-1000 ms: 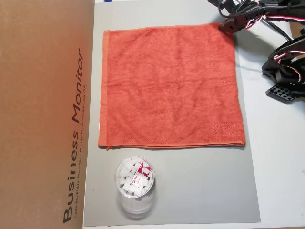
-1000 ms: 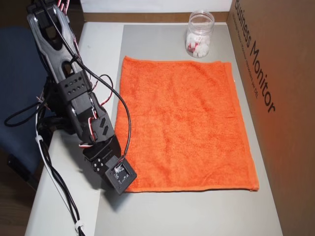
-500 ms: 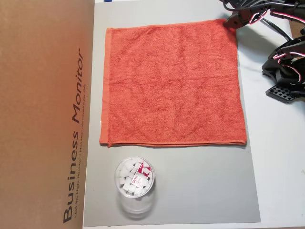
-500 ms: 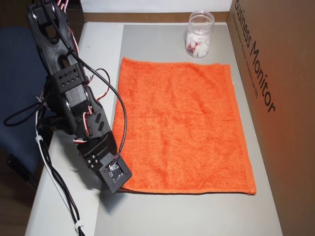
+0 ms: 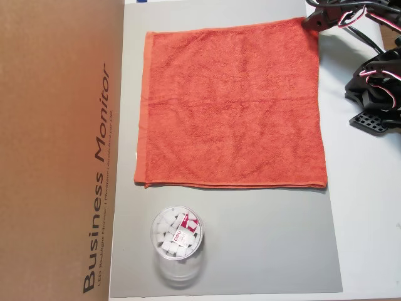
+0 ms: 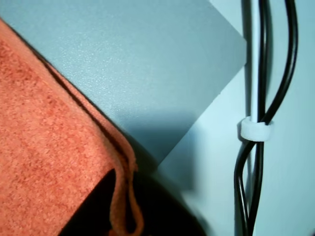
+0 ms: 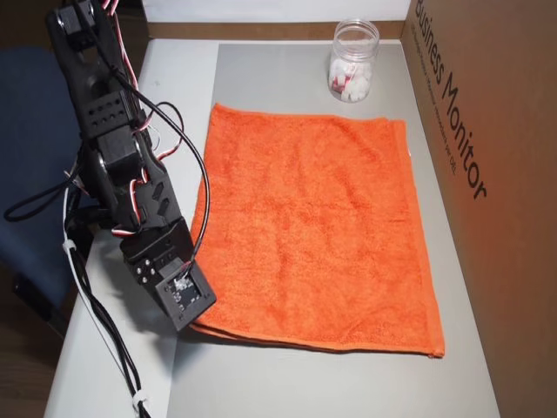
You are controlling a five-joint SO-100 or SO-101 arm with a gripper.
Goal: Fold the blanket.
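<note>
The blanket (image 5: 232,106) is an orange-red terry towel lying flat and folded double on the grey mat (image 5: 250,251). My gripper (image 5: 311,22) is at its top right corner in an overhead view, and at the blanket's (image 7: 313,235) near left corner in another overhead view, where the wrist housing covers the gripper (image 7: 193,320). In the wrist view the black jaws of the gripper (image 6: 123,216) are shut on the blanket's hemmed corner (image 6: 44,162), which is lifted slightly off the mat.
A clear tub (image 5: 177,241) of white pieces stands on the mat beyond the blanket's far edge. A tall cardboard box (image 5: 56,150) walls one side. The arm's base (image 5: 376,94) and black cables (image 6: 258,123) lie on the white table.
The gripper has pulled the pinched corner toward the arm's side, and the whole blanket has slid that way across the mat, away from the cardboard box and the tub.
</note>
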